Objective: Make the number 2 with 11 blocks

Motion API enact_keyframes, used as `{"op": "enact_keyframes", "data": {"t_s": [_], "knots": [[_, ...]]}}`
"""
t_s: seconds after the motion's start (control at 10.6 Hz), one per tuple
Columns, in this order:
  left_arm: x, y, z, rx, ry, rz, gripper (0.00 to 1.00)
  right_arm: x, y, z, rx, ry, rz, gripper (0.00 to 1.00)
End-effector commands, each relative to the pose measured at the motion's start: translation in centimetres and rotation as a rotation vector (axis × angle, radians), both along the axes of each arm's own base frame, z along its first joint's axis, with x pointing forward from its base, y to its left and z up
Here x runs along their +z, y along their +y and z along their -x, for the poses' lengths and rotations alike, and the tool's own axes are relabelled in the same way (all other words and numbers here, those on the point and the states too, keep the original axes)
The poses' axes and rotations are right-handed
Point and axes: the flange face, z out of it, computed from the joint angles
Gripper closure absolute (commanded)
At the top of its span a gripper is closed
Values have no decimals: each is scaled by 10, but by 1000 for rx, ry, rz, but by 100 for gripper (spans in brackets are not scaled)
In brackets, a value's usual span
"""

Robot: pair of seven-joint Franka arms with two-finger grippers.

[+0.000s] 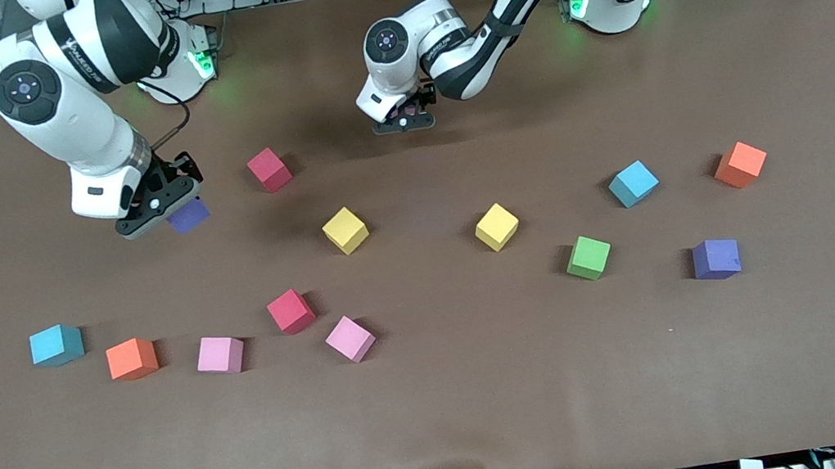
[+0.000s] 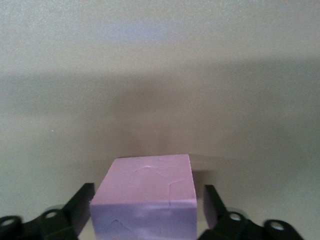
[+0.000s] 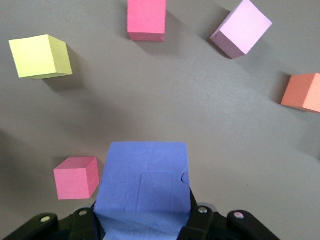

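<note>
Gripping a purple matte foam cube (image 3: 142,187) between its fingers, the right gripper (image 1: 161,211) hangs above the brown table (image 1: 444,412) toward the right arm's end, the cube clear of the surface. In the right wrist view that cube fills the space between the black fingers, with loose cubes scattered on the table below it.

Over at the left gripper (image 1: 404,116), a pink foam cube (image 2: 145,197) sits on the table between the fingers (image 2: 212,205), and a narrow gap shows on each side of it (so the jaws stand spread wider than the cube, not pinching it). This gripper is low over the table near the robots' bases, about midway along the table.

Spread over the rest of the table lie twelve more foam cubes, all apart from one another. Nearest the right gripper is a red cube (image 1: 269,169). Nearer the front camera come two yellow cubes (image 1: 345,229) (image 1: 496,226). Toward the left arm's end lie a light blue cube (image 1: 633,183), an orange cube (image 1: 740,164), a green cube (image 1: 588,257) and a second purple cube (image 1: 716,258). Toward the right arm's end, nearer the front camera, a loose row holds a light blue cube (image 1: 56,345), an orange cube (image 1: 131,358), a pink cube (image 1: 220,354), a red cube (image 1: 290,311) and another pink cube (image 1: 350,338).
</note>
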Motion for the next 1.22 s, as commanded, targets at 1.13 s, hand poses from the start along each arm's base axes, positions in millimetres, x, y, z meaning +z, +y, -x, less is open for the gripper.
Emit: {"op": "enact_keyframes", "data": {"t_s": [1.13], "knots": [[78,93,-216,253,-167,-54,0,-8,125,91,347,52,13,48]]}}
